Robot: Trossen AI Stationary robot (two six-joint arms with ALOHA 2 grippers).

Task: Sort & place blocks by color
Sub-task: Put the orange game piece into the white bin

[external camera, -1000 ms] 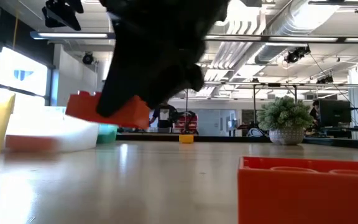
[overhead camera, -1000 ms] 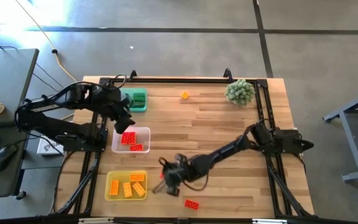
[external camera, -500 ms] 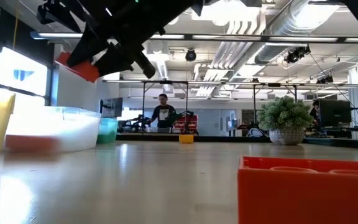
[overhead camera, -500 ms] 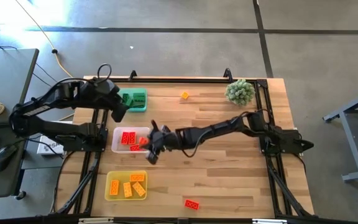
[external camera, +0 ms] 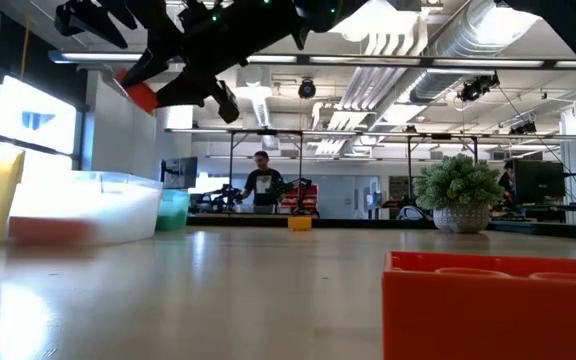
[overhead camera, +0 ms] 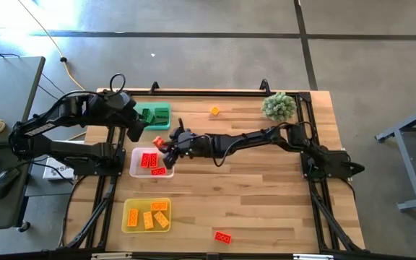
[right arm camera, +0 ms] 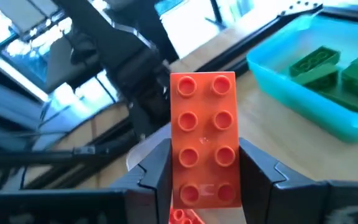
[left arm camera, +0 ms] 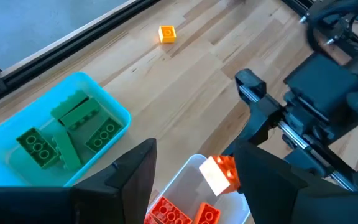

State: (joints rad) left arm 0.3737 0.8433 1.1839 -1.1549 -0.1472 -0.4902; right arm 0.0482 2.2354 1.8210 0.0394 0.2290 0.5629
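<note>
- Wooden slats make up the table [overhead camera: 266,188], with a grey concrete floor around it in the high view; the low view looks across it into a big workshop hall.
- Nearest in the low view, a red block [external camera: 496,305] fills the lower right corner; in the high view it lies alone at the table's bottom edge [overhead camera: 223,236].
- At lower left of the high view, the yellow tray [overhead camera: 146,214] holds several orange-yellow blocks [overhead camera: 150,217].
- Above it, the clear tray [overhead camera: 151,162] holds red blocks [overhead camera: 150,162].
- Stretched long and low across the table from the right, the right arm carries the right gripper [overhead camera: 166,145] over the clear tray's upper right corner; its fingers are clamped on a red brick [right arm camera: 204,145], seen lifted at upper left in the low view [external camera: 140,94].
- Folded at the table's left edge, the left arm holds the left gripper [overhead camera: 137,128] just above the clear tray, its fingers [left arm camera: 135,173] spread apart and holding nothing.
- Farther back, the green tray [overhead camera: 155,115] holds green blocks [left arm camera: 73,129].
- One orange-yellow block [overhead camera: 215,110] lies near the far edge, with the plant [overhead camera: 279,105] at upper right.
</note>
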